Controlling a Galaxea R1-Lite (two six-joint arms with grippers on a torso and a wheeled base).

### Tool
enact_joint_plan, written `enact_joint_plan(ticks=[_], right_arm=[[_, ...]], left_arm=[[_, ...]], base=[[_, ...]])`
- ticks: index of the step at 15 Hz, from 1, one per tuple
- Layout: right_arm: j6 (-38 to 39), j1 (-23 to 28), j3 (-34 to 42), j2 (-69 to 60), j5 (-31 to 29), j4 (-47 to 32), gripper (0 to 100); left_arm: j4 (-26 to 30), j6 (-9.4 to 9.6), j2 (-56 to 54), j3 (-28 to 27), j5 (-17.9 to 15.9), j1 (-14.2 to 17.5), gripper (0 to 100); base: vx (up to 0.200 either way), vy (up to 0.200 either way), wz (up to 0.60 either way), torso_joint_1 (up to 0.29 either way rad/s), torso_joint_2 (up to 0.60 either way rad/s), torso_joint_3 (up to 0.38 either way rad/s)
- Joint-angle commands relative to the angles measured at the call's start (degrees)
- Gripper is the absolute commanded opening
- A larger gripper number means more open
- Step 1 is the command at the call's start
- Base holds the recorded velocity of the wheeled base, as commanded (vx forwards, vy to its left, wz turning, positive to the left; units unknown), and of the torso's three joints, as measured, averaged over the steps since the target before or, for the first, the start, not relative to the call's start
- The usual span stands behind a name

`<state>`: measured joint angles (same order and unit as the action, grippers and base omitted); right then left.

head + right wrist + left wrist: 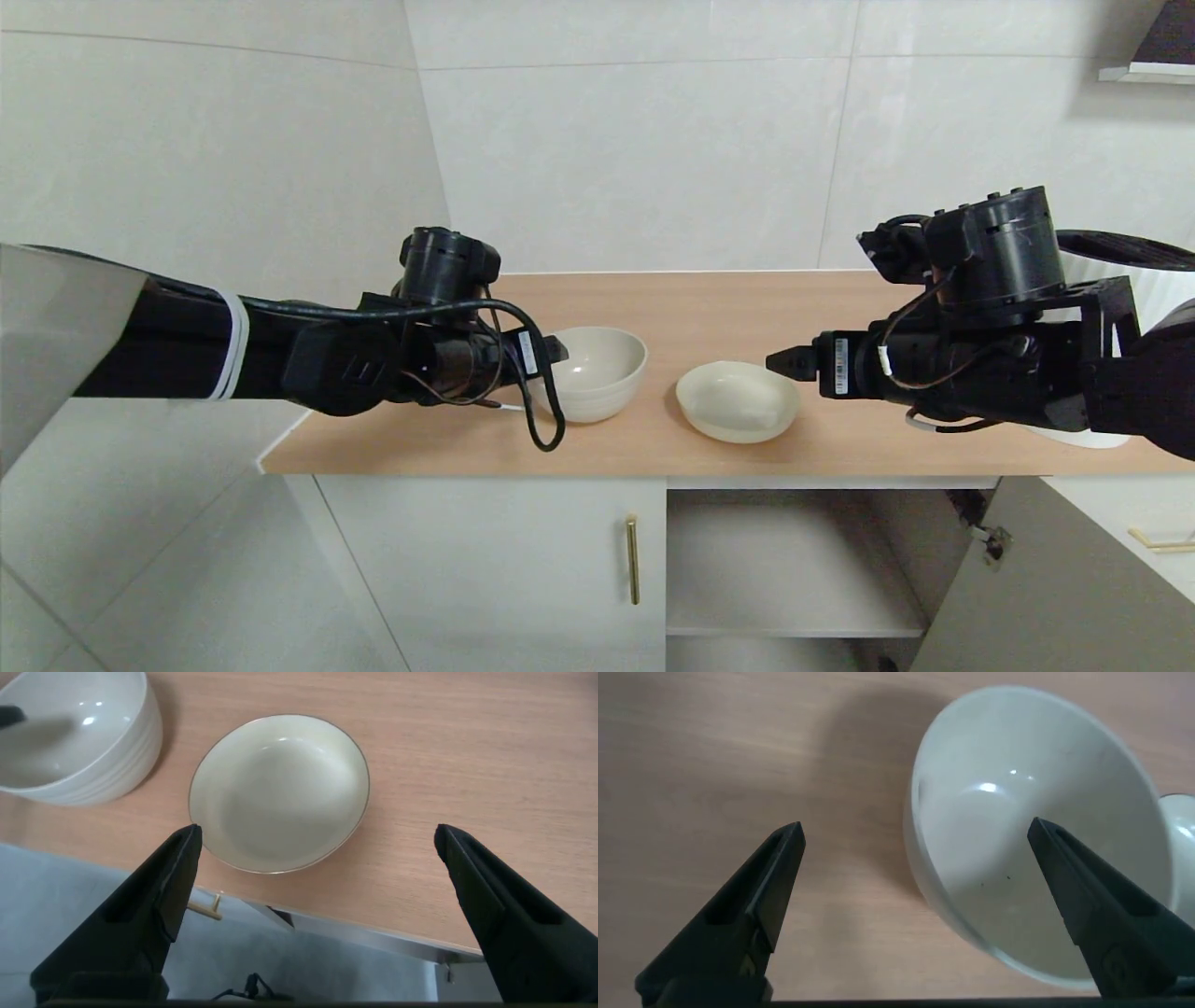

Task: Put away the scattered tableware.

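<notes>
Centrally on the desk [728,308] sit a deep white bowl [602,369] and, near it, a shallow cream dish [738,399]. The left gripper [560,350], fingers apart, straddles the bowl's rim. The right gripper [780,359], likewise spread, hovers just beside the dish.

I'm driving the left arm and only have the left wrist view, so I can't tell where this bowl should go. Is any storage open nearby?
Observer: Yes. Under the counter, the cabinet's right door stands open, showing a shelf inside.
Operator: What's the pale sliver past the bowl?
Observer: A shallow dish. It sits to the right of the bowl, with a gap between them.
Operator: And the other arm?
Observer: The right gripper is open, close to the dish's right rim.
</notes>
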<state>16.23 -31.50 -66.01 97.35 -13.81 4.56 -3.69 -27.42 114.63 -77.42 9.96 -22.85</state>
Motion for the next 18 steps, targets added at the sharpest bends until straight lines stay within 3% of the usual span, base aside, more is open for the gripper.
enact_joint_plan(ticks=[1,5,6,14,18], right_arm=[[0.03,-0.05,-0.08,-0.06,0.01,0.01,100],[0.12,-0.05,-0.08,-0.23,0.01,0.10,100],[0.21,-0.05,-0.08,-0.23,0.01,0.10,100],[0.56,-0.05,-0.17,-0.06,0.19,0.36,100],[1.18,-0.05,-0.52,1.61,0.19,0.89,100]], left_arm=[[0.00,-0.01,0.86,-0.18,0.06,-0.09,100],[0.00,-0.01,0.95,-0.10,0.06,-0.45,100],[0.00,-0.01,0.95,-0.10,0.06,-0.53,0],[0.09,-0.18,-1.78,0.69,0.06,-0.71,0],[0.00,-0.18,-8.72,5.53,-0.29,-0.71,0]], base=[[0.000,0.000,0.00,0.000,0.00,0.000],[0.000,0.000,0.00,0.000,0.00,0.000],[0.000,0.000,0.00,0.000,0.00,0.000],[0.000,0.000,0.00,0.000,0.00,0.000],[0.000,0.000,0.00,0.000,0.00,0.000]])
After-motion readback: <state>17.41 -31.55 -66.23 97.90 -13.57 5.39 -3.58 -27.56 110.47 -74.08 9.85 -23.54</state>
